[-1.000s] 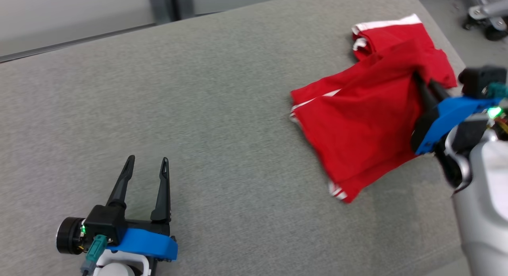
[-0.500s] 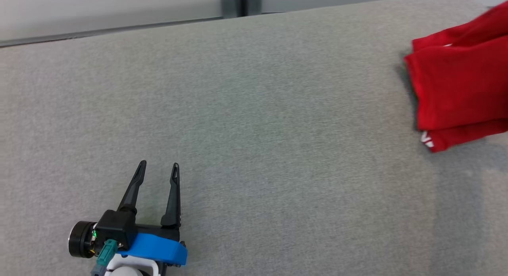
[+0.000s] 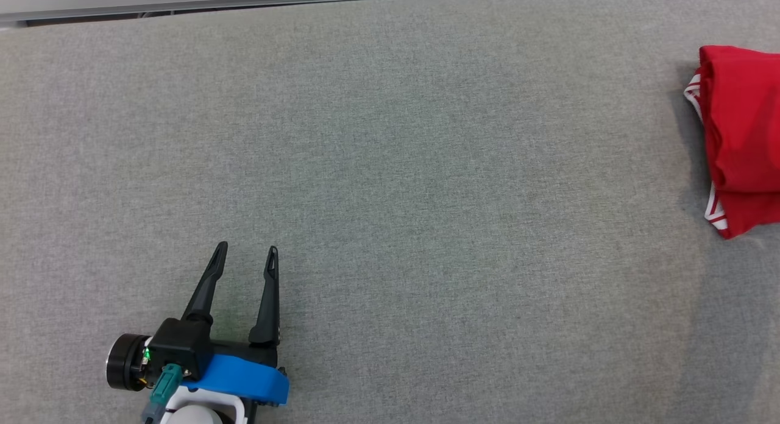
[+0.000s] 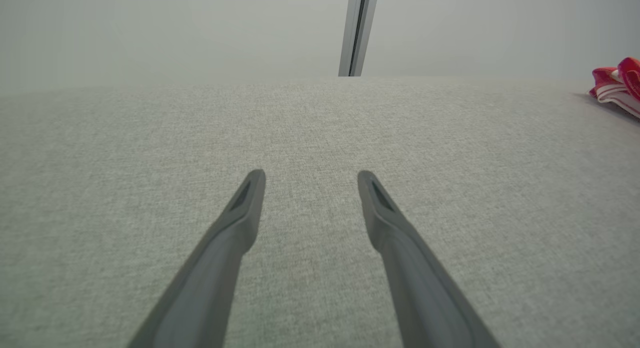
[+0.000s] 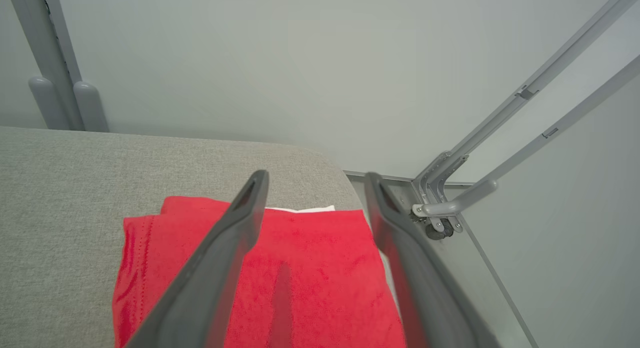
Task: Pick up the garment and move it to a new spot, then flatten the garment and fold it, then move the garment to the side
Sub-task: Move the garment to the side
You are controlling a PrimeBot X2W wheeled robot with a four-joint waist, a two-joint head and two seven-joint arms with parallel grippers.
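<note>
**Opening over a folded red garment**

The right gripper hangs over the garment at the right corner of the grey cushion, its fingers spread wide and gripping nothing. A second ago those fingers pinched the cloth. The left gripper, well apart, is also spread and empty, as before.

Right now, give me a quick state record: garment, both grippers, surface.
garment: red with white trim, folded, lying flat at the right end of the surface, close to its corner
surface: grey fabric
left gripper: open, holding nothing, over bare fabric, far from the garment
right gripper: open, fingers spread above the garment, nothing clamped
task stage: garment looks folded and set to the side
</note>
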